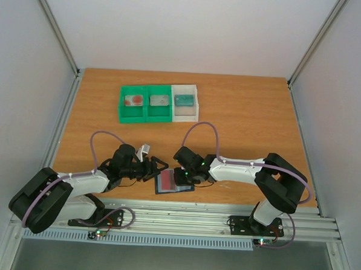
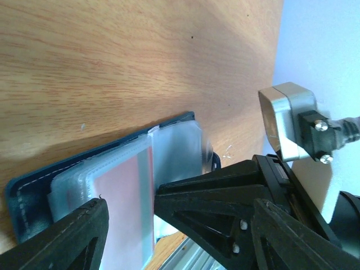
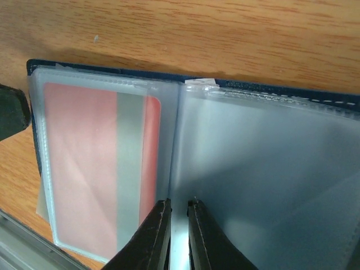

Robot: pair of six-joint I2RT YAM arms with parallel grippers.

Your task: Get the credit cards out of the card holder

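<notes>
The card holder (image 1: 173, 184) lies open near the table's front edge, dark-edged with clear sleeves. A pinkish credit card (image 3: 84, 163) sits inside its left sleeve and also shows in the left wrist view (image 2: 118, 188). My left gripper (image 1: 160, 169) is open at the holder's left side, and its fingers (image 2: 214, 208) straddle the edge of the sleeve that holds the card. My right gripper (image 3: 179, 205) is almost shut at the holder's centre fold, with a clear sleeve edge in the narrow gap between its fingers. In the top view it (image 1: 181, 176) is over the holder's upper edge.
A green-and-white compartment tray (image 1: 146, 115) stands at the table's back. It holds a white card with a red blotch (image 1: 132, 100), a grey card (image 1: 159, 100) and a green card (image 1: 183, 100). A metal rail (image 1: 182, 215) runs just in front of the holder.
</notes>
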